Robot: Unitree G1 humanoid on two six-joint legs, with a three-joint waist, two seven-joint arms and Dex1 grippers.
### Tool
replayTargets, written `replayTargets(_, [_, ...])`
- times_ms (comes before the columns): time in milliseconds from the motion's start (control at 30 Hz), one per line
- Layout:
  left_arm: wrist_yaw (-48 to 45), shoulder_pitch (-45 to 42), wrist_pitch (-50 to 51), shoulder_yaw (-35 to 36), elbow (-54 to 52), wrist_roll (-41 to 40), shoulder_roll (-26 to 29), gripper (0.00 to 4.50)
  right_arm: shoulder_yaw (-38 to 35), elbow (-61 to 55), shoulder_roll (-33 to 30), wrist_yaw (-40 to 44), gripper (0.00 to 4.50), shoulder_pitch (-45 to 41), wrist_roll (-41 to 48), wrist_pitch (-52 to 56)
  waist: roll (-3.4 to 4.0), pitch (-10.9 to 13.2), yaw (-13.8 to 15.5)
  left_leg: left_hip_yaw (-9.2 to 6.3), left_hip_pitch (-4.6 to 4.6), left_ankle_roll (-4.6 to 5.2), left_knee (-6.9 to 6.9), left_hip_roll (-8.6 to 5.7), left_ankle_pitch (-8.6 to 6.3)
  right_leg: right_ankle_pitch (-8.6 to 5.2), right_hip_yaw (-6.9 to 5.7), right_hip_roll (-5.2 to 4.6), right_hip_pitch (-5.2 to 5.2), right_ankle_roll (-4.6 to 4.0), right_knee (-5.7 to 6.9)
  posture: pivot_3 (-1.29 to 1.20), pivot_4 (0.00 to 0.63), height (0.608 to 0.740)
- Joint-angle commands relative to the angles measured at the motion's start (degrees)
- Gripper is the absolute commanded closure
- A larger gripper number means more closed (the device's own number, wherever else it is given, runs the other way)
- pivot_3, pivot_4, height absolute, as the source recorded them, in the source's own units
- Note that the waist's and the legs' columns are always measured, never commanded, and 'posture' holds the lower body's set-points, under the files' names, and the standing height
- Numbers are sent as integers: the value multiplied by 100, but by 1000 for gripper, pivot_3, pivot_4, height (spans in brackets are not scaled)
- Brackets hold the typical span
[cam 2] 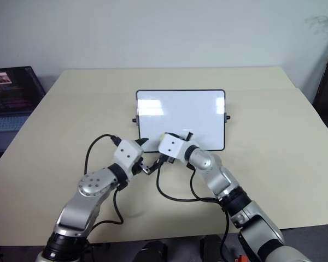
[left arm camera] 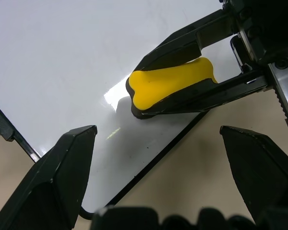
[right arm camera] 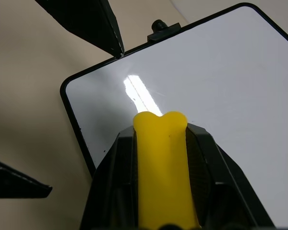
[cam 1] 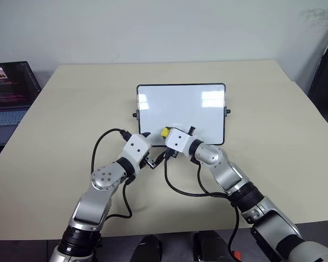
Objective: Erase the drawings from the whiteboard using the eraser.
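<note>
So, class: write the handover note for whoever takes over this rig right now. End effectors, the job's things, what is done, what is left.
Right end effector: shut on the eraser, which sits over the whiteboard's near left corner.
Left end effector: open, empty, beside that same corner.
Whiteboard stands tilted on the table; a laptop sits at the table's far left.
Done: no drawings show on the visible board surface.
Left: check the patch hidden under the end effectors, then set the eraser down.
</note>
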Motion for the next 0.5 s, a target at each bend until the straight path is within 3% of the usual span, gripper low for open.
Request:
replayTargets(33, [28,-28,-78,80,-184,12,17,0,-60,48,-39,71,3434,-109,-58,-117,0,0,1,0,0,0,1,0,0,0,0,0,0,0,0,0,150,740])
replayTargets(500, [6,-133,-104,62,-55,-1,-8,0,-168,323,-622,193,3434,9,-353,194,-2,-1,3,1,7,3,7,-2,-1,0,0,0,9,0,6,0,150,740])
